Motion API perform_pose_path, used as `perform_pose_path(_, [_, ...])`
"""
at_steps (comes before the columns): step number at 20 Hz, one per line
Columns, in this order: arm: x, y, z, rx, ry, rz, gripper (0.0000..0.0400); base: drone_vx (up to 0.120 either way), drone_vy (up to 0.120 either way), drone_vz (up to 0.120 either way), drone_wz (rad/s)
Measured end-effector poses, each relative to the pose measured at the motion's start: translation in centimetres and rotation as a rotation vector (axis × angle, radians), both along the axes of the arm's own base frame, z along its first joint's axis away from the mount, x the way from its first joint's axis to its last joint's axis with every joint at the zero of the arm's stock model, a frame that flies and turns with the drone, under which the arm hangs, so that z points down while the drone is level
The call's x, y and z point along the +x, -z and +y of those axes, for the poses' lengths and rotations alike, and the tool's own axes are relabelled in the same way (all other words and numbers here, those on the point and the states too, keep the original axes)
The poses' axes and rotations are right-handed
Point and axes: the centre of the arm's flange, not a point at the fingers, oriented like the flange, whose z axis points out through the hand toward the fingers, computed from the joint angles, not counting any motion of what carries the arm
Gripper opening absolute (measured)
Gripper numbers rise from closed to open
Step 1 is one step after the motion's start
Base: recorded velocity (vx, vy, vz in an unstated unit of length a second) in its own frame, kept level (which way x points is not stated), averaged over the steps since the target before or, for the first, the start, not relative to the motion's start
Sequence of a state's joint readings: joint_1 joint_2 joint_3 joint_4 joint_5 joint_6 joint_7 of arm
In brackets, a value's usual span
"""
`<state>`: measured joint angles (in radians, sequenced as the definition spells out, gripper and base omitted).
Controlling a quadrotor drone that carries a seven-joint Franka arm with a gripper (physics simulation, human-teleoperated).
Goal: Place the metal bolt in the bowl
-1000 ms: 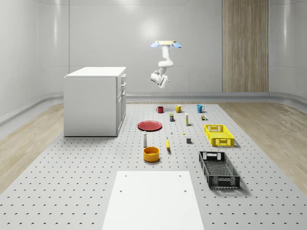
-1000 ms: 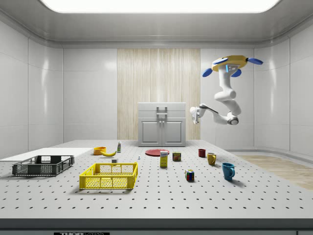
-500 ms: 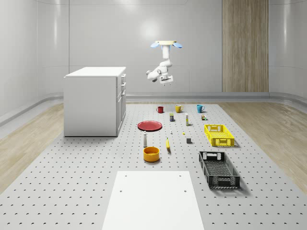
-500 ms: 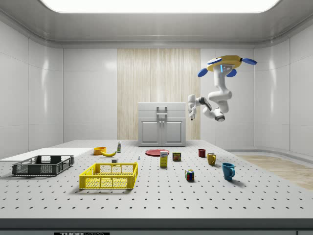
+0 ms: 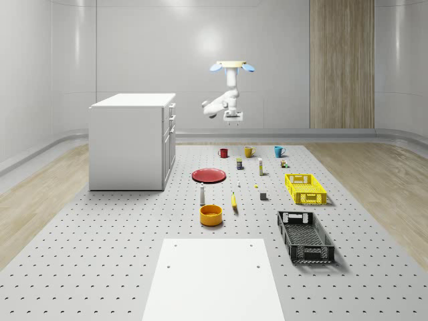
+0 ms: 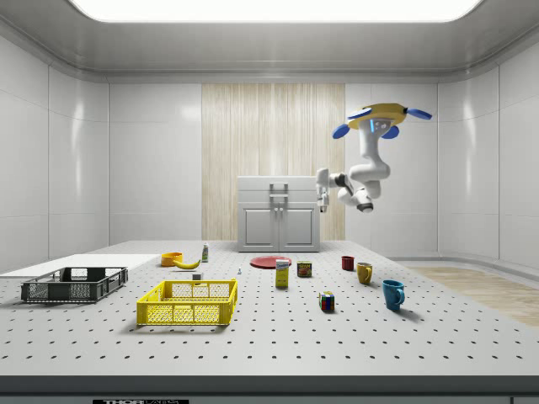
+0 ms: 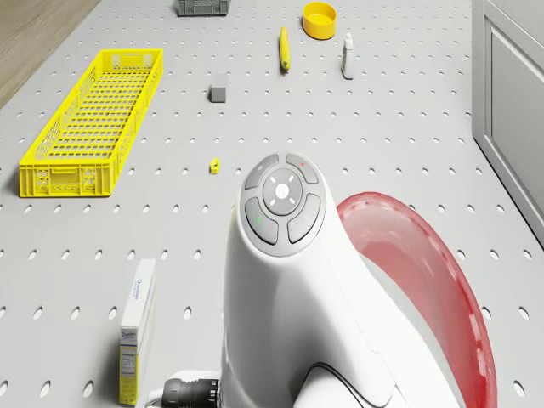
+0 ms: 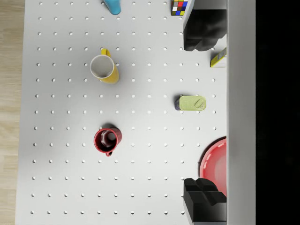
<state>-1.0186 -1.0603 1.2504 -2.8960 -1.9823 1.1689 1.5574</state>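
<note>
The orange bowl (image 5: 210, 214) (image 6: 172, 258) (image 7: 320, 19) stands on the pegboard table near the white mat. The metal bolt is a tiny grey piece (image 5: 239, 185) (image 6: 240, 271) just past the banana, to the right of the red plate in the whole-scene view. The drone (image 5: 232, 65) (image 6: 381, 115) hovers high over the table's far part, above the mugs and the can. Its gripper (image 5: 234, 120) (image 6: 322, 199) (image 8: 201, 114) points down, open, with nothing between its fingers (image 8: 202, 32). It hangs far above the bolt and the bowl.
Below the gripper are a red mug (image 8: 107, 139), a yellow mug (image 8: 104, 69), a can (image 8: 192, 103) and a red plate (image 5: 208, 175). A banana (image 5: 234, 200), bottle (image 5: 202, 194), yellow crate (image 5: 305, 188), black crate (image 5: 305, 235) and white cabinet (image 5: 134, 140) stand around.
The drone has drifted toward the side view's left and sunk slightly. The arm has folded in, and the gripper has swung from slanting to pointing straight down.
</note>
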Motion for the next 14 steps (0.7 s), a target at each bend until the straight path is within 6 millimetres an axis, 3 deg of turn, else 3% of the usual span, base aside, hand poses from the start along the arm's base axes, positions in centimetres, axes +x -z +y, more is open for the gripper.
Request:
perform_pose_path(2, [0.0,0.01,-0.08,-0.008,0.0,0.0,0.04,0.12,0.0,-0.12,0.0])
perform_pose_path(5, [0.0,0.01,-0.16,-0.016,0.0,0.001,0.04,0.12,0.0,0.0,0.0])
perform_pose_path(14, [0.0,0.02,-0.24,-0.025,0.0,0.001,0.04,0.12,0.0,-0.12,0.0])
